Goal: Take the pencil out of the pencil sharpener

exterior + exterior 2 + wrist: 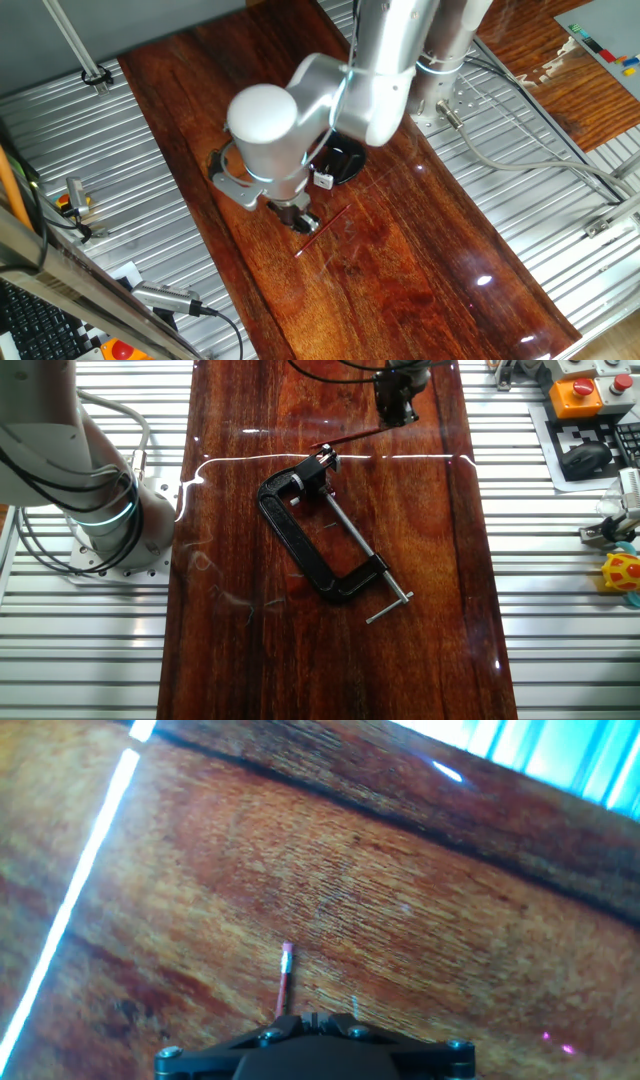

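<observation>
Wooden table (420,260), unlabelled pencil (284,982)

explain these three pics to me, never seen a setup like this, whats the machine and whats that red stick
The machine is a silver robot arm mounted beside a dark wooden table. Two pictures come from fixed cameras looking down at the table from different sides; the third comes from a camera on the arm's hand, looking along its fingers.

On the table lies a black clamp with a silver screw rod. By the clamp's upper jaw sits a tiny white pencil sharpener. The red stick is a pencil, running from the sharpener toward the end effector.

In the hand view the pencil emerges from beneath the end effector, which isn't gripping it; the fingers are hidden.
</observation>
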Motion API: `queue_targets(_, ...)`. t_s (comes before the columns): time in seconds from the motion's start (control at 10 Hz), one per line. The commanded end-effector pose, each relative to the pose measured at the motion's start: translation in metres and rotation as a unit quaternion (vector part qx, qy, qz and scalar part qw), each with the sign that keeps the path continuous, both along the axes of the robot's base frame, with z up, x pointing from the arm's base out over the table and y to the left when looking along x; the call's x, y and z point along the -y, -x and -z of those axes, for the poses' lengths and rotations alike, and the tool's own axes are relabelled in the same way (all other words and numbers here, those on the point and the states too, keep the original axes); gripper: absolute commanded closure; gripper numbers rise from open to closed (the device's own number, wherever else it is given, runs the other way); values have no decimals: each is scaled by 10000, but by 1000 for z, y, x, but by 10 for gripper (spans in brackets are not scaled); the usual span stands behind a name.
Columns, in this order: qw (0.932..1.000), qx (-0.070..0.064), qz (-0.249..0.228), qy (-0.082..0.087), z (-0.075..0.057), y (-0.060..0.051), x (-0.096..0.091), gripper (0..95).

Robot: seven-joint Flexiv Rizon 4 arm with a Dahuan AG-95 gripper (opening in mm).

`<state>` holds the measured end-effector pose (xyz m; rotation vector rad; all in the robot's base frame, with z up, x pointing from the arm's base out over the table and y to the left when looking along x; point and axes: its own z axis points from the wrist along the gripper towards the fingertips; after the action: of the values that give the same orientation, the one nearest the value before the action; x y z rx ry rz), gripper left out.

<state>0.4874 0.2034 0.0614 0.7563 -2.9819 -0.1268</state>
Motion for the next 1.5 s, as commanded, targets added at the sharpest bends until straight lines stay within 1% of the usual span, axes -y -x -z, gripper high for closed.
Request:
queue_targets(0.1,10000,12,29,-31,-2,-1,1,950)
queue_targets(0.2,10000,38,50,-22,-2,-1,1,950)
queue_targets(0.4,9998,52,107,131,-2,-1,1,950)
queue_targets(0.5,9998,55,80,154,-2,-1,1,950)
queue_targets(0.6,9993,74,-245,265,-9,-4,21,950)
queue_targets(0.7,9981,68,-542,281,-16,-11,54,950)
queue_targets(0.8,9969,66,-734,263,-20,-17,78,950)
queue_targets(1.0,9946,59,-1008,230,-25,-22,113,950)
queue_targets(1.1,9931,76,-1160,124,-26,-22,115,950)
queue_targets(1.2,9940,89,-1082,131,-26,-22,115,950)
queue_targets(1.4,9965,106,-804,204,-26,-22,115,950)
queue_targets(1.5,9972,115,-705,198,-26,-22,115,950)
